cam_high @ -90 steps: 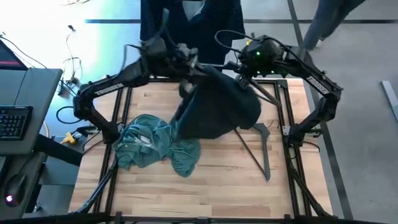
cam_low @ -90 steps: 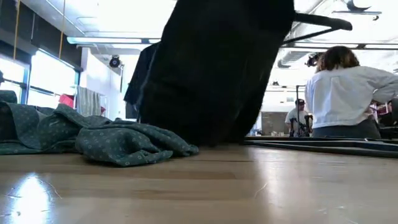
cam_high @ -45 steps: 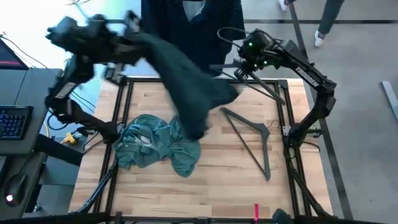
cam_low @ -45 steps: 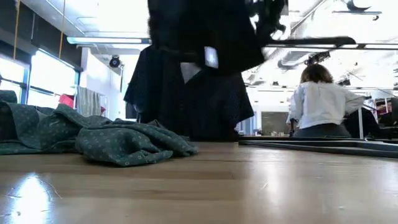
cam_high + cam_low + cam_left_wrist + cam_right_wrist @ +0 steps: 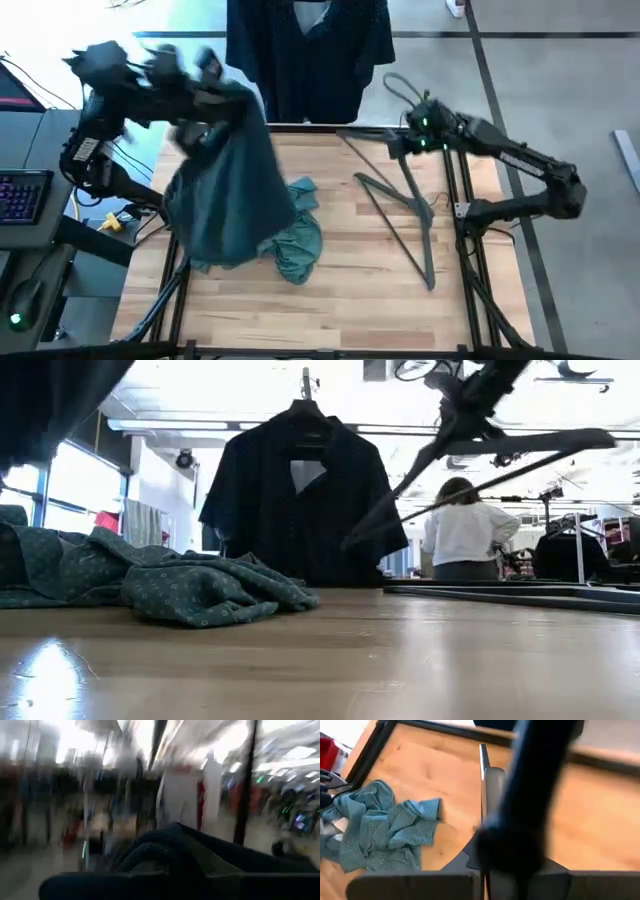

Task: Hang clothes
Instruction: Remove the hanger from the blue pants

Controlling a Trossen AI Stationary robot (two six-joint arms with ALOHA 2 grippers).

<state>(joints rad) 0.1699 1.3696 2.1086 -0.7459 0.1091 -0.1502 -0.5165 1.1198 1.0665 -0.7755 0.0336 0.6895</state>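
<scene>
The large black limp trouser-like garment is gripped by the left gripper and hangs over the table, apparently for draping. A thin dark grey triangular hanger is clamped by the right gripper, presumably to receive it.

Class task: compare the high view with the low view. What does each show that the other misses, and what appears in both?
Only the high view shows the left gripper lifting the black garment over the table's left side, and a grey hanger lying flat. Only the low view shows a person in white beyond the table. Both show the teal shirt crumpled on the wood and the navy shirt hanging behind.
</scene>
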